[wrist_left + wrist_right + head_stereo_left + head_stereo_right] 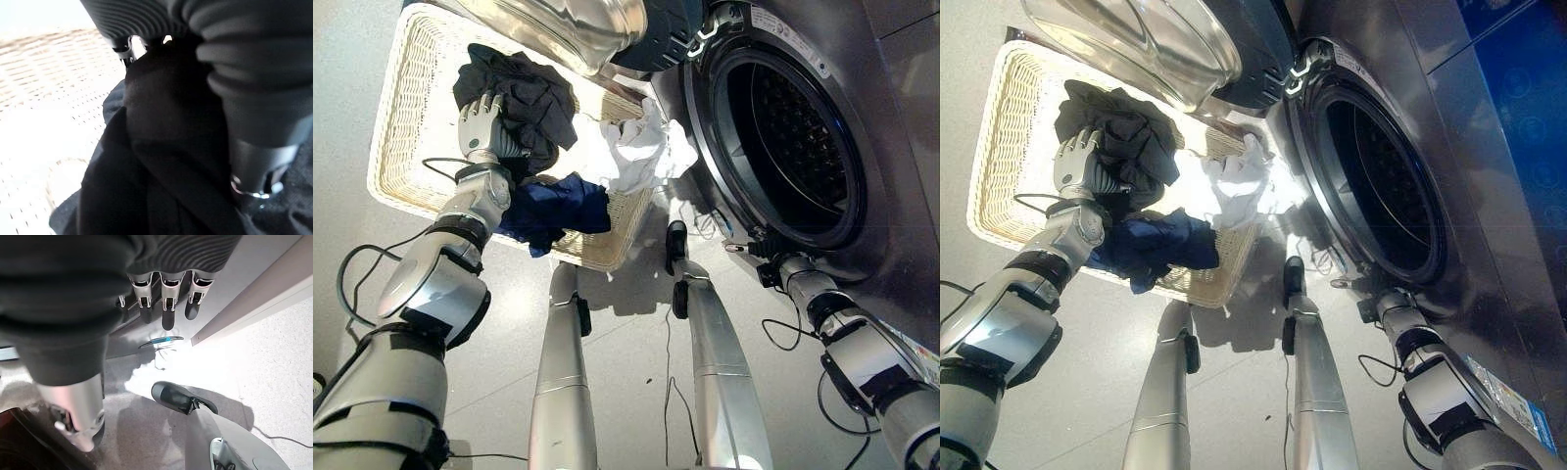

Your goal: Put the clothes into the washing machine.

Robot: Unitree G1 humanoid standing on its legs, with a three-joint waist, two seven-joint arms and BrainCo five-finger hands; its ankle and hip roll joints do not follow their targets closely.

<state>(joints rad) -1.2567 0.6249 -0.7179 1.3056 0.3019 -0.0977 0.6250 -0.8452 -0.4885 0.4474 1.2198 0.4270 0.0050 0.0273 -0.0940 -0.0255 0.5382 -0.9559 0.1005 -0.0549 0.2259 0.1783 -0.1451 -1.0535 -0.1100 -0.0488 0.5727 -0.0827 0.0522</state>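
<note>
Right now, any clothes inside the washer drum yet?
No. The drum looks bare behind its open door, and the dark, white and blue clothes lie in the basket.

One wicker basket (401, 117) on the floor. Three garments in it: one black (524, 103), one white (641, 152), one navy (558, 208) draped over the near rim. One washing machine (891, 147), with one round door (578, 29) swung open and one drum opening (788, 132). Two hands counted: one left hand (481, 122) on the black garment, fingers spread on the cloth, and one right hand (166, 298) by the machine's lower front, fingers straight.
</note>
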